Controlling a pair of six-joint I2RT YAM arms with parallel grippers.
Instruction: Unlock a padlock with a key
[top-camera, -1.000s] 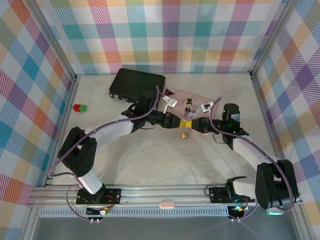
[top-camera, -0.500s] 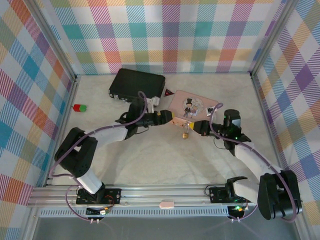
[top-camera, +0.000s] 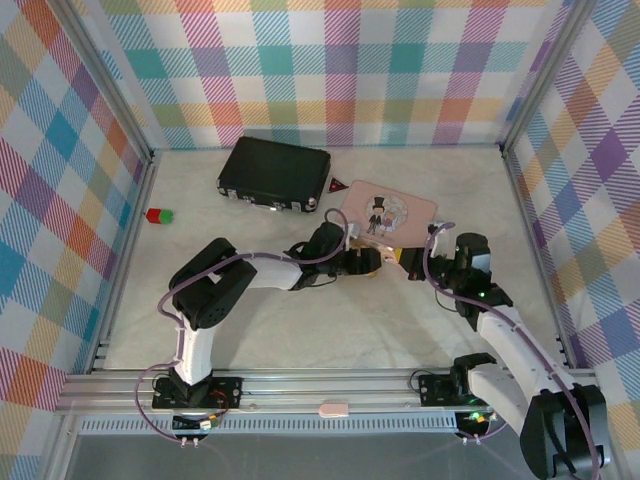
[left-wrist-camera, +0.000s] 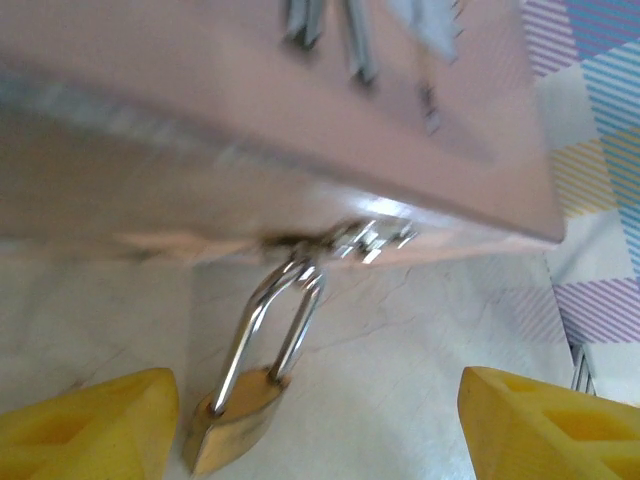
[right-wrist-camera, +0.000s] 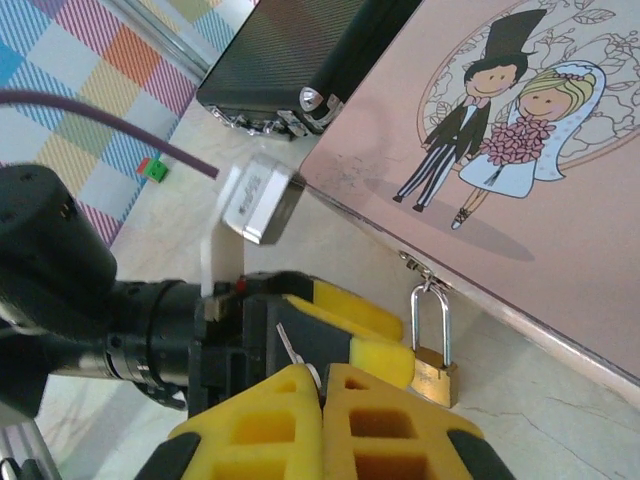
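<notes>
The right gripper (right-wrist-camera: 322, 385) has its two yellow fingers pressed flat together. The key (right-wrist-camera: 293, 352), a thin grey sliver, sticks out from the seam between them, pinched at its base. Just left of it, the left gripper (left-wrist-camera: 320, 400) stands wide apart and holds nothing, with one yellow fingertip at each lower corner of its wrist view.

The padlock (left-wrist-camera: 235, 425) lies in that gap, hard against one of the left gripper's fingers and well clear of the other. Its brass body sits low at the table (top-camera: 300, 320), tilted. The thin silvery shackle (left-wrist-camera: 275, 320) rises from the body and passes through the clasp (left-wrist-camera: 345, 238) on the near edge of the pink box (top-camera: 400, 208). The shackle looks closed. In the right wrist view the padlock hangs just right of the left gripper's yellow fingers. The key is near it but apart from it.

Seen from above, both grippers meet at the near edge of the pink box, the left arm reaching in from the left and the right arm from the right. The box lid bears a cartoon bride and groom. Further left and farther back lies a black case (top-camera: 275, 172), with a small red triangle (top-camera: 336, 185) between it and the box. A red and green block (top-camera: 158, 215) sits well apart near the left wall.
</notes>
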